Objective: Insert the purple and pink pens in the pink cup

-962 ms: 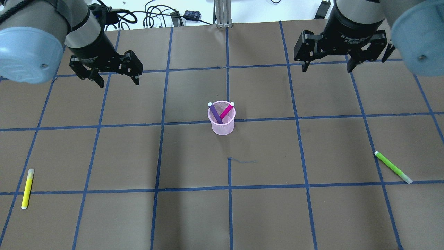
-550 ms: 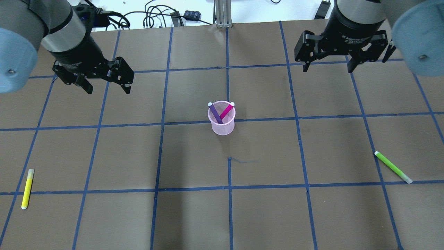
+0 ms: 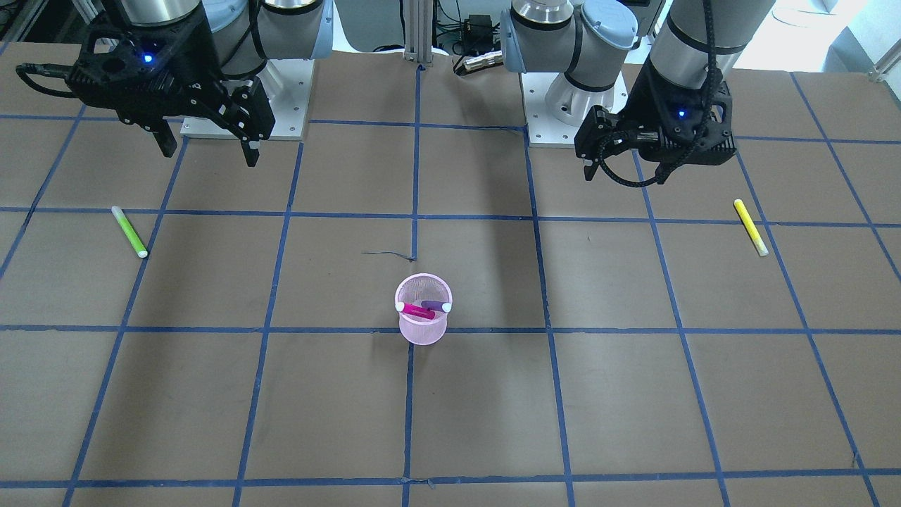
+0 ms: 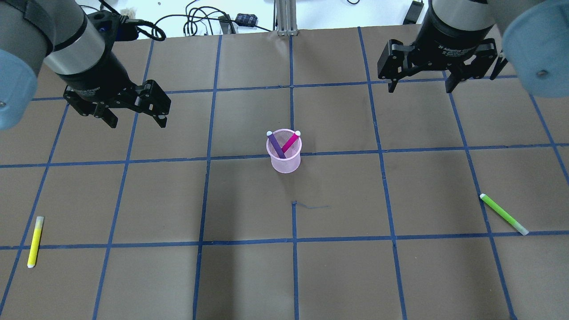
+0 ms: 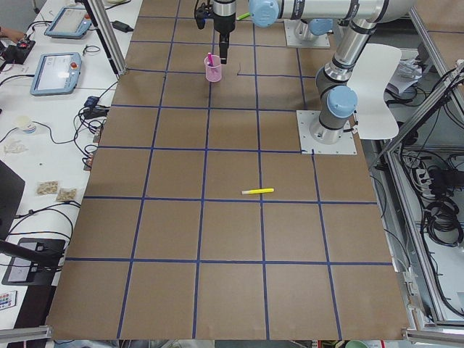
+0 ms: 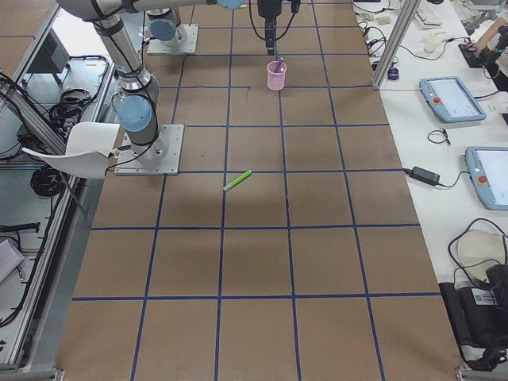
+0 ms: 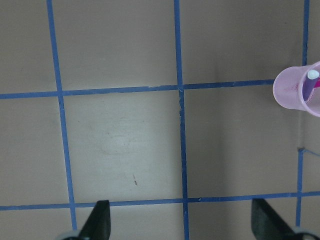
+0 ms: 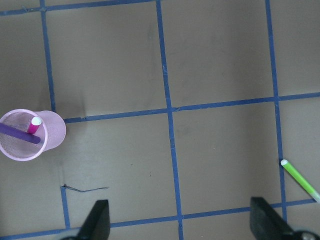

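Note:
The pink mesh cup (image 4: 284, 155) stands upright at the table's middle. The purple pen (image 4: 275, 144) and the pink pen (image 4: 290, 142) both stand in it, crossed and leaning on the rim. The cup also shows in the front view (image 3: 422, 310), the left wrist view (image 7: 295, 90) and the right wrist view (image 8: 30, 135). My left gripper (image 4: 135, 119) is open and empty, above the table left of the cup. My right gripper (image 4: 418, 86) is open and empty, above the far right of the table.
A yellow pen (image 4: 34, 241) lies near the front left edge. A green pen (image 4: 503, 214) lies at the right. Cables (image 4: 195, 20) lie beyond the table's far edge. Blue tape lines grid the brown table.
My left gripper has moved left and toward the front, away from the far edge. The right gripper, the cup and the pens have not moved.

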### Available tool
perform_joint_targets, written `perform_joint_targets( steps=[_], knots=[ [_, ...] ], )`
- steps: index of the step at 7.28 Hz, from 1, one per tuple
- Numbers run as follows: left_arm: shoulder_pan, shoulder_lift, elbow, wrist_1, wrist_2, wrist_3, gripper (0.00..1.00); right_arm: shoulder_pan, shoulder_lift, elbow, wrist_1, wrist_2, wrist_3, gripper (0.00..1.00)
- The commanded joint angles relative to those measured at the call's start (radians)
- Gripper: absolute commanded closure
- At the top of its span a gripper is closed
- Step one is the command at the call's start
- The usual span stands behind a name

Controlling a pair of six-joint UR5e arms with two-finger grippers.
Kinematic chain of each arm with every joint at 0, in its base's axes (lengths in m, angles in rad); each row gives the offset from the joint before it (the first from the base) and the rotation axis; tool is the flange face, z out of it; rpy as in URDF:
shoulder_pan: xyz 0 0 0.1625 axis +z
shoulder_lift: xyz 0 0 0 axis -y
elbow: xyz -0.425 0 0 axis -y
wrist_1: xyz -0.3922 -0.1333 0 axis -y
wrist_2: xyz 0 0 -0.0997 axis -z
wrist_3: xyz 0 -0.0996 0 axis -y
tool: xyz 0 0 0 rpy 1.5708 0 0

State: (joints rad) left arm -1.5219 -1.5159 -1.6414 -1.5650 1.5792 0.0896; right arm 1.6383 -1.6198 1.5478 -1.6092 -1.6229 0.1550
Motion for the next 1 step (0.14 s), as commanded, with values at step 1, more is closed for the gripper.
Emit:
perform_joint_targets(
  steps=[1],
  knots=[
    [0.0, 0.0, -0.006, 0.002, -0.001, -0.001, 0.0, 0.0, 0.0, 0.0, 0.0, 0.0, -0.002, 0.0]
  ],
)
